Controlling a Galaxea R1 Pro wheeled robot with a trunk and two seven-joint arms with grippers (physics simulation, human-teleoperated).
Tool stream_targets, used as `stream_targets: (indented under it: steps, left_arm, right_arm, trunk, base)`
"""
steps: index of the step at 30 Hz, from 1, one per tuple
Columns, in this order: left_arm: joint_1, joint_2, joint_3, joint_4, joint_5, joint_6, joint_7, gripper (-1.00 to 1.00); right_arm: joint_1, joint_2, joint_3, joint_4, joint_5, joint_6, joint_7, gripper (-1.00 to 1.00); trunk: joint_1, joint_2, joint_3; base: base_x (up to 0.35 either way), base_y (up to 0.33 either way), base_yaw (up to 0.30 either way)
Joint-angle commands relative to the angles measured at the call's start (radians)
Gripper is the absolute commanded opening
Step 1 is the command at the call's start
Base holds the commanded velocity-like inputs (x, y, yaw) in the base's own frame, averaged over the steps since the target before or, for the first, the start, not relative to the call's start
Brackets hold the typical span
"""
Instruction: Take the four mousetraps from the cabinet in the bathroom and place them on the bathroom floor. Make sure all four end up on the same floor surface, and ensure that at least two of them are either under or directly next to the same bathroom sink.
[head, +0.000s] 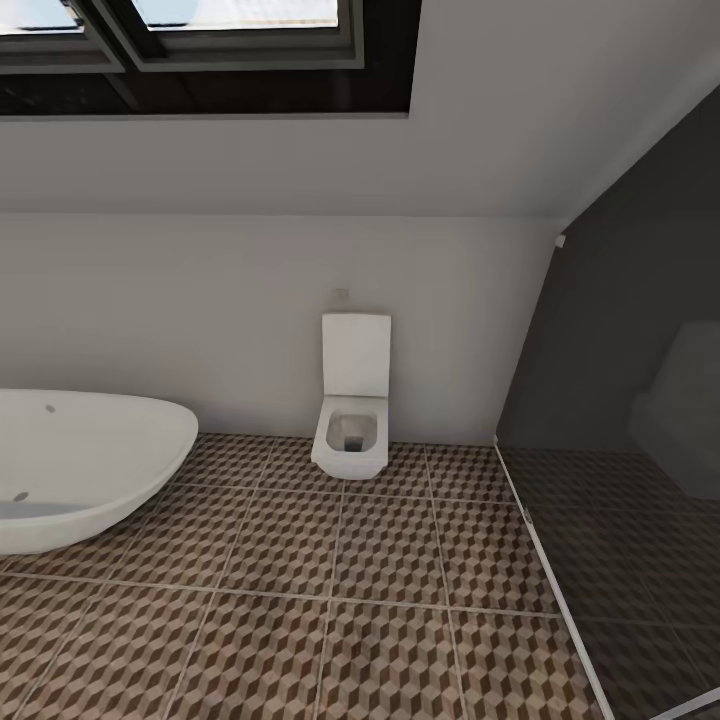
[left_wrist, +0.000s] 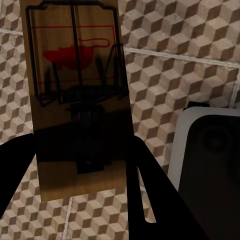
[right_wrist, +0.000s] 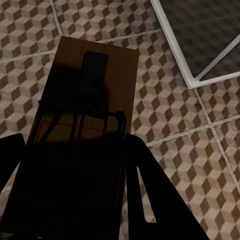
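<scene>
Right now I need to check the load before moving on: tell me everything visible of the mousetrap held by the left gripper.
The tan wooden mousetrap board is a flat rectangle carrying a dark wire frame, a dark central mechanism and a red bait mark. It looks intact. Its lower part sits between the left gripper's dark fingers, which are shut on it, holding it above the cube-patterned tiled floor.

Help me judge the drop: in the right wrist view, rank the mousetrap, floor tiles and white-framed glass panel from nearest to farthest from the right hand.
1. mousetrap: held between the fingers of the right hand.
2. floor tiles: beneath the trap, apart from it.
3. white-framed glass panel: on the floor beyond the trap's far end, likely farthest.
</scene>
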Motion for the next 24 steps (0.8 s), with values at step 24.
stream_targets:
  steps: [24]
  left_arm:
    - [-0.001,-0.001,-0.007,0.003,-0.002,-0.004,0.006,-1.0]
  right_arm:
    - [-0.001,0.0,0.009,0.0,-0.002,-0.001,-0.009,-1.0]
  trunk:
    - [0.001,-0.002,-0.002]
  base:
    - [0.0,0.0,0.0]
